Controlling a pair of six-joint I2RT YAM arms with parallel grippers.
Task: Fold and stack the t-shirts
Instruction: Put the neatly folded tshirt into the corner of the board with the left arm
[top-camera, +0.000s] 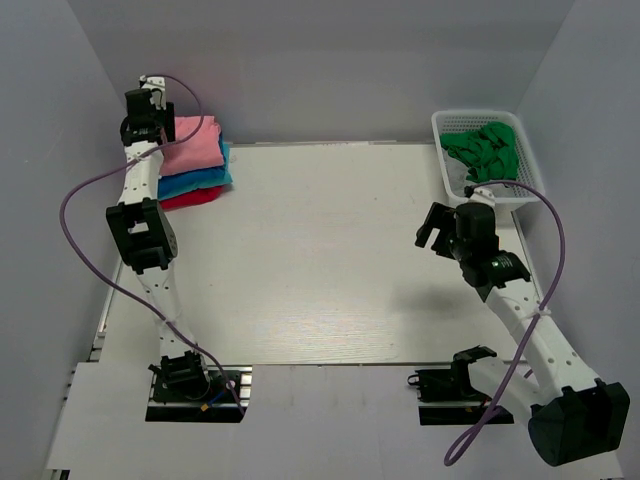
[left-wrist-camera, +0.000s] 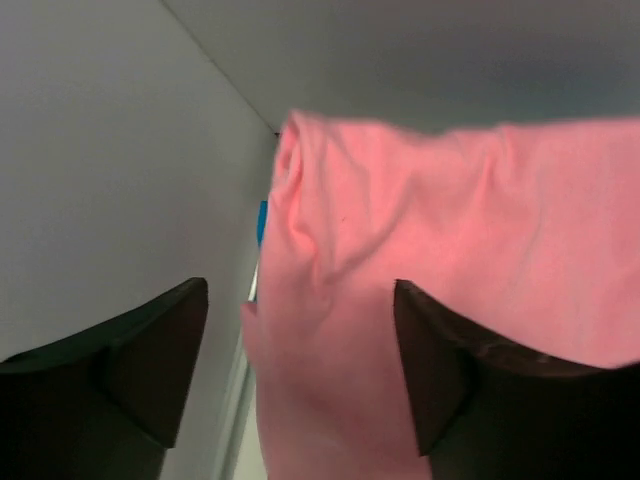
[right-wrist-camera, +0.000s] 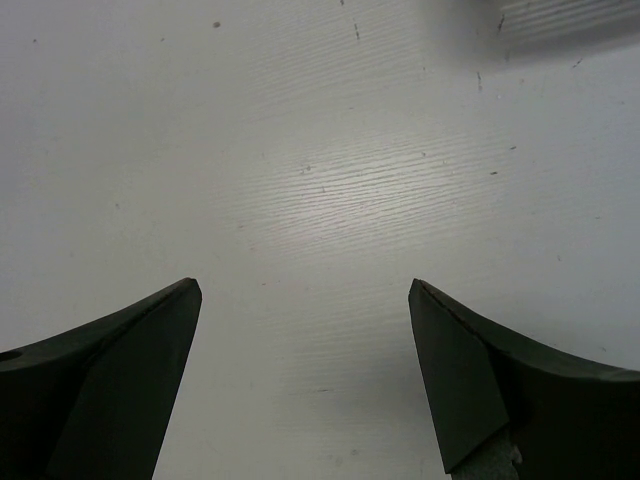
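Stack: salmon-pink t-shirt (top-camera: 195, 145) folded on top of blue t-shirt (top-camera: 203, 181) and red t-shirt (top-camera: 192, 198), in the far-left corner of the worktop (top-camera: 320, 260), off the folding area.
Left end effector (left-wrist-camera: 300, 330): fingers spread over the pink top layer, gripping nothing.
Right end effector (right-wrist-camera: 305, 300): jaws apart, empty, above bare worktop near the basket (top-camera: 450, 122); judged placed to fetch the green garment (top-camera: 485, 150).

White table (top-camera: 320, 260) carries stacked t-shirts (top-camera: 195, 160) far left, a basket (top-camera: 462, 122) far right
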